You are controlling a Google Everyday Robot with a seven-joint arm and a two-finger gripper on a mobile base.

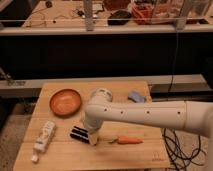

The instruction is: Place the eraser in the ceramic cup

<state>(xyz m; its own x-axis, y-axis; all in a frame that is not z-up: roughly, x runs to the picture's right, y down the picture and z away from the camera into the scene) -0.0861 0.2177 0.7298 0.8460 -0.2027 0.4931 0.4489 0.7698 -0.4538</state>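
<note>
A pale wooden table (65,158) stands before a dark bench front, with a cluttered shelf above. My gripper (93,137) is over the right end of the eraser (78,133); how high, and whether it is touching it, I cannot tell. Whether it is apart, together or clamped I cannot tell either, since my own white wrist covers it. The eraser lies flat, front of the table's middle. I judge it light, stiff and fairly grippy, best taken across its narrow width near the middle so it hangs level. I cannot make out the ceramic cup (103,93); it probably tips easily. Farther out lie an orange-brown bowl (65,101), a carrot (128,140), a white tube (44,137) and a light-blue lump (136,96)
</note>
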